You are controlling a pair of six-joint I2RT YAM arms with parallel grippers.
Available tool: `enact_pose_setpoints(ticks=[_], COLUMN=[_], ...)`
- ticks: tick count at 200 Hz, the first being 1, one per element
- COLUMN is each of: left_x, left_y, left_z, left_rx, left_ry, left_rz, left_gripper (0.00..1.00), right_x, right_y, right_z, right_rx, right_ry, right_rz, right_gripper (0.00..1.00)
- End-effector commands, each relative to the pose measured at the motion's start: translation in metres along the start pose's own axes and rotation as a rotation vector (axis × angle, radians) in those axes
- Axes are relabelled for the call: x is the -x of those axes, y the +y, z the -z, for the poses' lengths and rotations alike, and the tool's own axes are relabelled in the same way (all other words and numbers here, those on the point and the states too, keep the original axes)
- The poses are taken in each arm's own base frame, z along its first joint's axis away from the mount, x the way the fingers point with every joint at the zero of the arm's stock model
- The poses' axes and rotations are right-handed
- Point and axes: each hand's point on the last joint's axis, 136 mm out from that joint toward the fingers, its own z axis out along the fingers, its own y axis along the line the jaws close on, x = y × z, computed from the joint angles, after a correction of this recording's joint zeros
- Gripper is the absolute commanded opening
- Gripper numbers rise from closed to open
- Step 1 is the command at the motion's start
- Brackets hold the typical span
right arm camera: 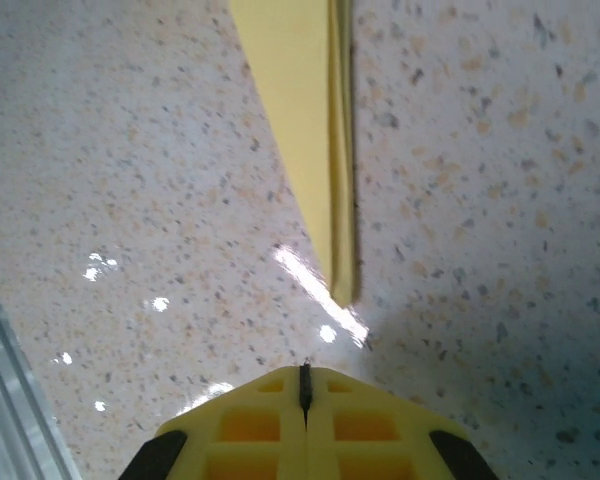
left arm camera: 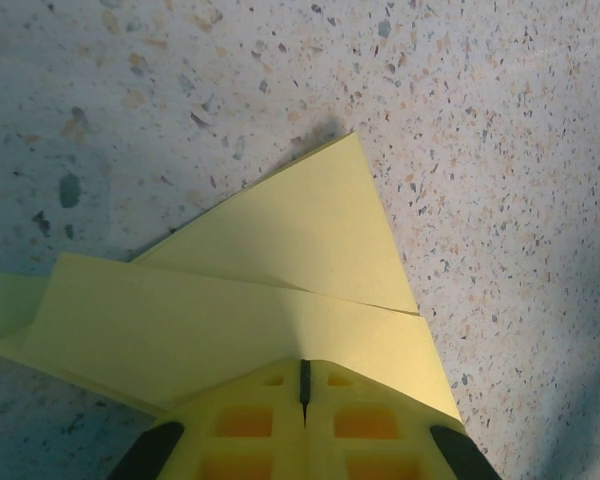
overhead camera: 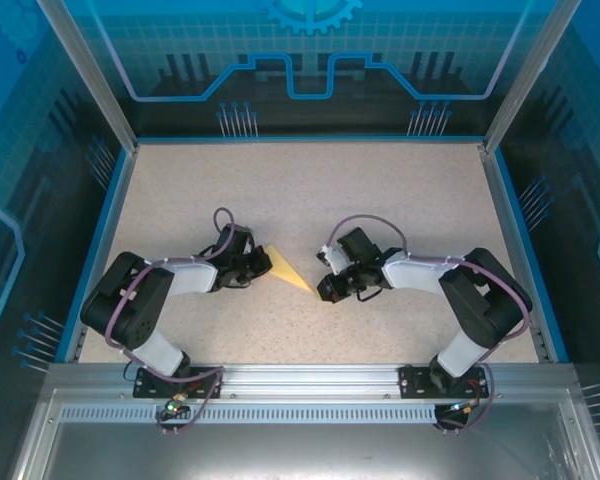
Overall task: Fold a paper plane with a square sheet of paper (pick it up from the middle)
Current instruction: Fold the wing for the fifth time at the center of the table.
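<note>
Both closed and holding nothing, left fingers [left arm camera: 245, 420] should pin the paper plane [left arm camera: 280, 280] flat while right fingers [right arm camera: 245, 420] firm its tip.

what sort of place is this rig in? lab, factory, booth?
Probably a purpose-built robot cell or demo booth: translucent blue wall panels printed with gear and circuit graphics, an aluminium rail carrying the left arm and right arm, a speckled tabletop with a paper plane.

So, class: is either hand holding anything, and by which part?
Nothing looks gripped. The left hand is shut, its tips over the wide back edge of the paper plane; the right hand is shut, just short of its nose.
</note>
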Motion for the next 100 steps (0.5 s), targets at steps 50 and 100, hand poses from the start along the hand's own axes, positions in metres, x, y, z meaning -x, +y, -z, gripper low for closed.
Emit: enact_pose_setpoints(ticks=[50, 100], left_x=[-0.019, -0.015], left_y=[0.036, 0.023], left_z=[-0.003, 0.000], left_rx=[0.137, 0.094], left_ry=[0.067, 0.069], left_rz=[0.020, -0.001], left_gripper=[0.05, 0.06], right_x=[0.048, 0.029], right_y=[0.016, 0.000], right_z=[-0.030, -0.047], right_rx=[0.040, 0.014], right_ry=[0.002, 0.078], right_rz=[0.017, -0.008], right_gripper=[0.00, 0.00])
